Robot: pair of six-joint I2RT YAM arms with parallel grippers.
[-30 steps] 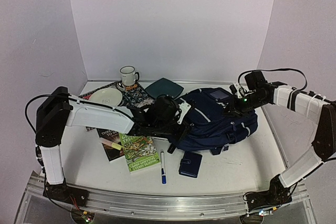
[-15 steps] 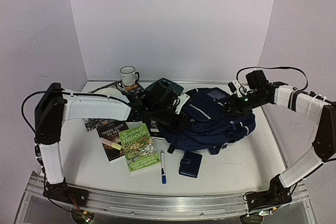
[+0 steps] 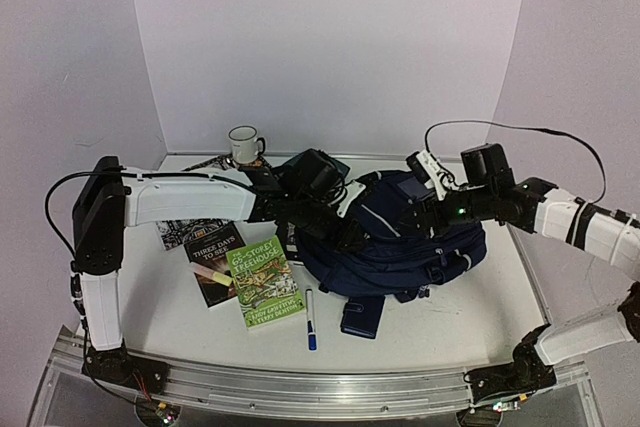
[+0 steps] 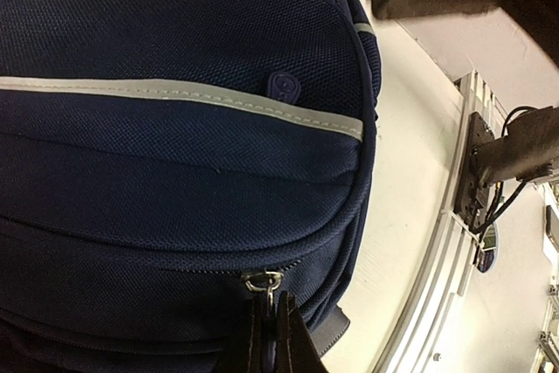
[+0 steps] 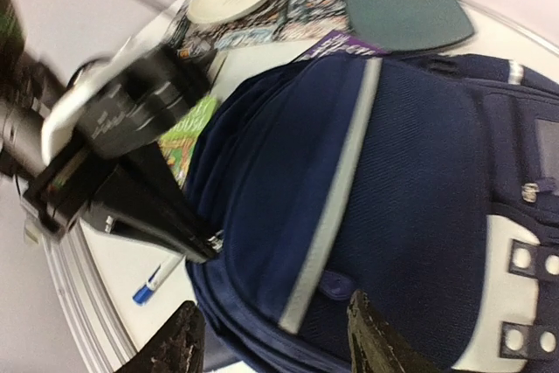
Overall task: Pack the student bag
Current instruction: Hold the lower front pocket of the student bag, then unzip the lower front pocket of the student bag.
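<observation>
One bag: lies flat on the table, right of the middle, between the two arms; its near edge covers part of the wallet.
Feel: soft fabric, limp and probably light while unfilled; it should sag and slide when tugged rather than hold its shape.
Hold: a zip pull or a strap looks best; the broad cloth panels would likely bunch and slip from narrow fingers.
Left gripper: closed tight, pinching the zip pull at the bag's edge, below the white stripe.
Right gripper: fingers spread well apart with nothing between them; it hangs over the bag's upper panel, and whether it touches the cloth cannot be told.
Risk: pulling the zip while the other side is unheld may drag the whole bag instead of opening it.
</observation>
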